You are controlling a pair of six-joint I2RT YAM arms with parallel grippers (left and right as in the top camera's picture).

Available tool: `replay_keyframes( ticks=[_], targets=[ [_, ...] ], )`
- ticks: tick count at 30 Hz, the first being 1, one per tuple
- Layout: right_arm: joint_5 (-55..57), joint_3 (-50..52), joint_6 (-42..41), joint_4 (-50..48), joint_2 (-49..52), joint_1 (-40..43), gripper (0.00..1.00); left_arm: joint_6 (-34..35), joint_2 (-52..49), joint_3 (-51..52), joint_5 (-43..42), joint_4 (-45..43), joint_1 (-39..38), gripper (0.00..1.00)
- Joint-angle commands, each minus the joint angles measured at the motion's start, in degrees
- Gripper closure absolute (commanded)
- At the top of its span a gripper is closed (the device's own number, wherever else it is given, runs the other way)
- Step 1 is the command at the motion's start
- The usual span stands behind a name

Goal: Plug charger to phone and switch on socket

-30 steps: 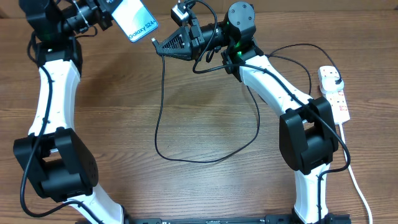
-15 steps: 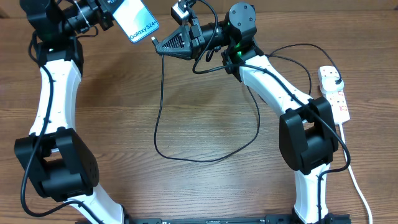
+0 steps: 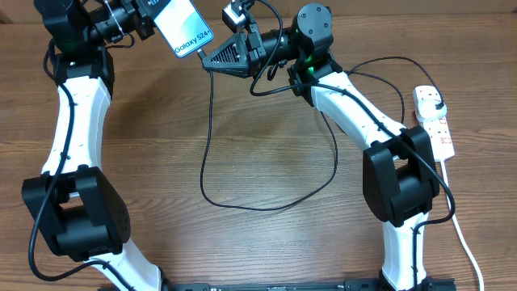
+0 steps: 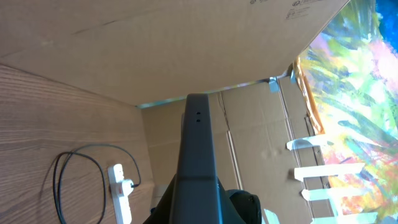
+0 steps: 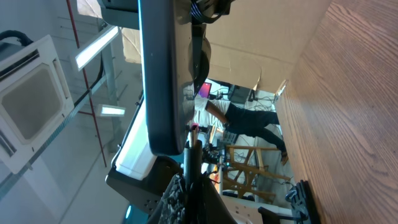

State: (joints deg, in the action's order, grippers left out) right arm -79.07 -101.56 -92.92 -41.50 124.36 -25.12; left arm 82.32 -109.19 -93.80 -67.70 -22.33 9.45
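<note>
High at the table's back left, my left gripper (image 3: 147, 16) is shut on the phone (image 3: 184, 28), whose cyan screen reads "Galaxy S24". In the left wrist view the phone (image 4: 198, 143) shows edge-on as a dark slab rising from the gripper (image 4: 196, 210). My right gripper (image 3: 210, 58) is shut on the connector end of the black charger cable (image 3: 208, 137). That tip meets the phone's lower edge; whether it is seated I cannot tell. In the right wrist view the connector (image 5: 194, 152) points up at the phone's end (image 5: 163, 93). The white socket (image 3: 436, 121) lies at the far right with the white plug (image 3: 429, 100) in it.
The charger cable loops over the middle of the table (image 3: 242, 207) and runs back toward the socket. The socket's thick white cord (image 3: 462, 234) trails along the right edge. Cardboard walls (image 4: 149, 43) stand behind the table. The socket (image 4: 119, 190) also shows in the left wrist view.
My left arm has carried the phone a little right and down, bringing its lower edge to the connector tip. The right gripper and cable have stayed put.
</note>
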Motion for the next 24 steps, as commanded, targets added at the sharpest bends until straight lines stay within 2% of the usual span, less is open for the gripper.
replay_keyframes(
  ticks=[1,24],
  targets=[
    [0.3,-0.8,0.4,-0.5,-0.6,0.1,0.96,-1.6,1.7,-1.2,-0.8,-0.7,0.0,0.96],
    [-0.2,-0.8,0.9,-0.4,-0.6,0.1,0.96,-3.1,1.7,-1.2,-0.2,-0.6,0.0,0.96]
  ],
)
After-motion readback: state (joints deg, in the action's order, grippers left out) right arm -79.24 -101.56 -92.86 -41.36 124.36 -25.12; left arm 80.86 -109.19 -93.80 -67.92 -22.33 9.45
